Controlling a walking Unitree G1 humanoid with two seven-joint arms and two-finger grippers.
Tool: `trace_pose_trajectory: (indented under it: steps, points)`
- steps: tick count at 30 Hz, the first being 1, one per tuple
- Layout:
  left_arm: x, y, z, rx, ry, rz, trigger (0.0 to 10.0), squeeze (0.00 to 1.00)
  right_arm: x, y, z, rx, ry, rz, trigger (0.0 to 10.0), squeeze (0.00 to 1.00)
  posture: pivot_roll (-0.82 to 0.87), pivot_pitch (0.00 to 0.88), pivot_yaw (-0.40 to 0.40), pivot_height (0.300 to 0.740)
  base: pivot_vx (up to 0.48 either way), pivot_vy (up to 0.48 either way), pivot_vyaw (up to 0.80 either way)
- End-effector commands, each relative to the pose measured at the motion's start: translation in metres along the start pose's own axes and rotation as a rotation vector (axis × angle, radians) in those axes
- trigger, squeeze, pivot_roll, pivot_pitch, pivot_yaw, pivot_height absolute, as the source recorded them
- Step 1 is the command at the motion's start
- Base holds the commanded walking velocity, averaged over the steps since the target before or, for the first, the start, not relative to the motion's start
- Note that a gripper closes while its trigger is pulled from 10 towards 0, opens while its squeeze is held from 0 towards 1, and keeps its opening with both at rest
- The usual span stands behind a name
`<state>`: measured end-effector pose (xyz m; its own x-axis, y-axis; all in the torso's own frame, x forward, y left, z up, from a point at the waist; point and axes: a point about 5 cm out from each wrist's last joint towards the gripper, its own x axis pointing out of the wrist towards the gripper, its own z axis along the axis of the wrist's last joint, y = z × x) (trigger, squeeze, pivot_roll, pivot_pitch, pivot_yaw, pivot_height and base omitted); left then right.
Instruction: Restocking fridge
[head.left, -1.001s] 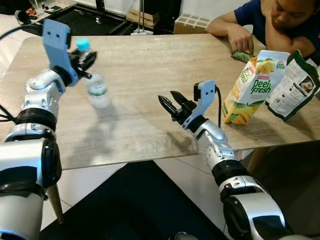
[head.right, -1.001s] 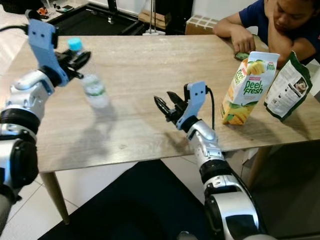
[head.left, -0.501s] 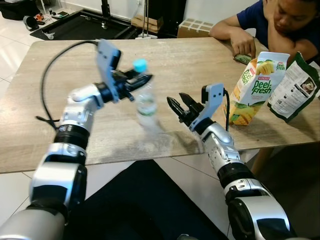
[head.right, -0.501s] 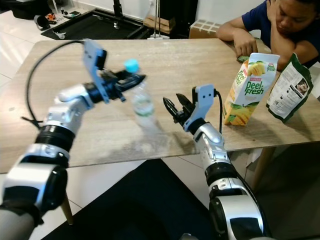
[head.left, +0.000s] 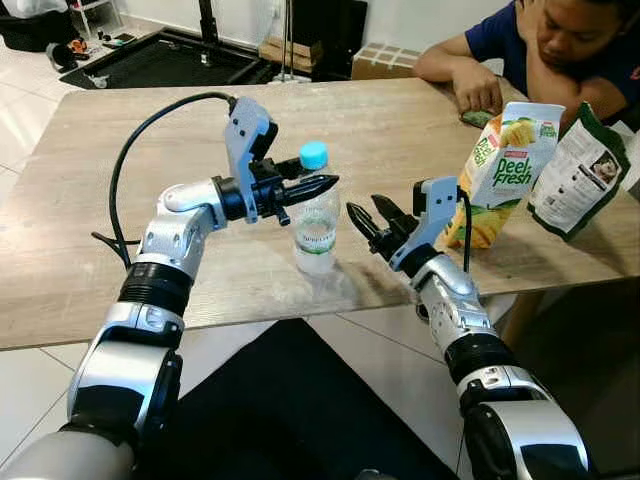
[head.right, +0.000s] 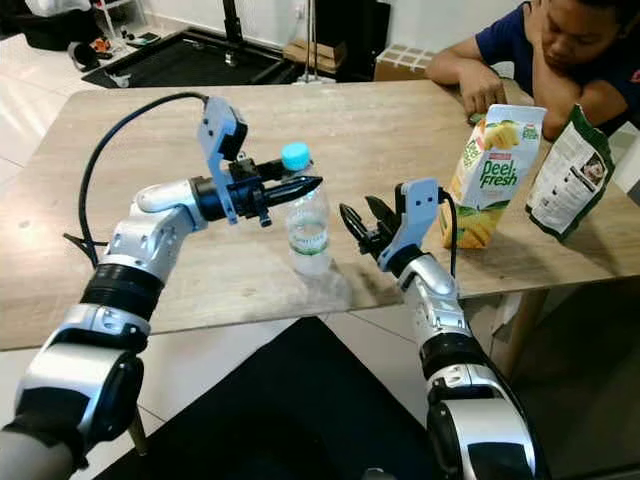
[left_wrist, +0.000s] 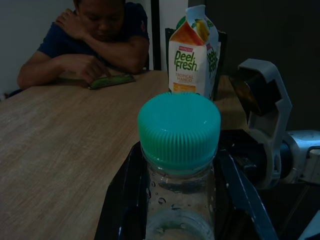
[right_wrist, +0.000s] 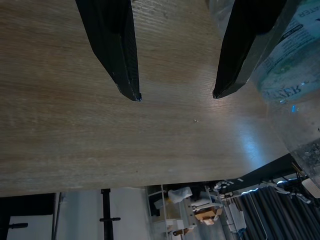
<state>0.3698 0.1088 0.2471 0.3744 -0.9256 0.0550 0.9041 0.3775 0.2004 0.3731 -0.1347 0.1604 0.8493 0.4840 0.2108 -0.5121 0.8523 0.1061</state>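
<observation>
1. Carried right across the worktop (head.left: 90, 260) within the last second: clear plastic water bottle (head.left: 317, 222), teal ribbed cap (left_wrist: 178, 129), now near the front edge, close to the middle.
2. Clamped at the bottle's neck just under the cap: left gripper (head.left: 318, 186), black fingers (left_wrist: 122, 200) closed on either side.
3. Waiting just right of the bottle: right gripper (head.left: 365, 215), fingers spread wide, nothing held, wood grain showing between the tips.
4. Likely a hand-over between arms in the making, a first step toward the fridge; bottle base seemingly touching or just above the worktop, hard to tell.
5. Standing upright at far right: glossy juice carton (head.left: 503, 170), printed foil pouch (head.left: 583, 170) beside it.
6. Seated at the far side: a person (head.left: 560, 50), arms resting on the matte wood-grain surface.
</observation>
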Motion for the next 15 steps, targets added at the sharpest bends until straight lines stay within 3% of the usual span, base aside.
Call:
trace_pose_trajectory:
  steps: [1, 13, 14, 15]
  points:
    - [-0.008, -0.011, -0.045, -0.123, 0.183, -0.002, 10.0, 1.0, -0.002, -0.002, -0.001, -0.007, 0.002, -0.015, 10.0, 0.0, -0.09, 0.115, -0.012, 0.74, 0.0, 0.0, 0.0]
    - [-0.022, 0.0, -0.034, -0.113, 0.16, 0.088, 10.0, 1.0, -0.002, -0.007, 0.004, -0.01, -0.009, -0.035, 10.0, 0.0, -0.09, 0.106, -0.017, 0.74, 0.0, 0.0, 0.0]
    - [-0.024, 0.001, -0.032, -0.115, 0.155, 0.093, 10.0, 0.0, -0.002, -0.008, 0.005, -0.01, -0.014, -0.036, 10.0, 0.0, -0.09, 0.107, -0.017, 0.74, 0.0, 0.0, 0.0]
    - [-0.024, 0.001, -0.032, -0.115, 0.155, 0.093, 10.0, 0.0, -0.002, -0.008, 0.005, -0.01, -0.014, -0.036, 10.0, 0.0, -0.09, 0.107, -0.017, 0.74, 0.0, 0.0, 0.0]
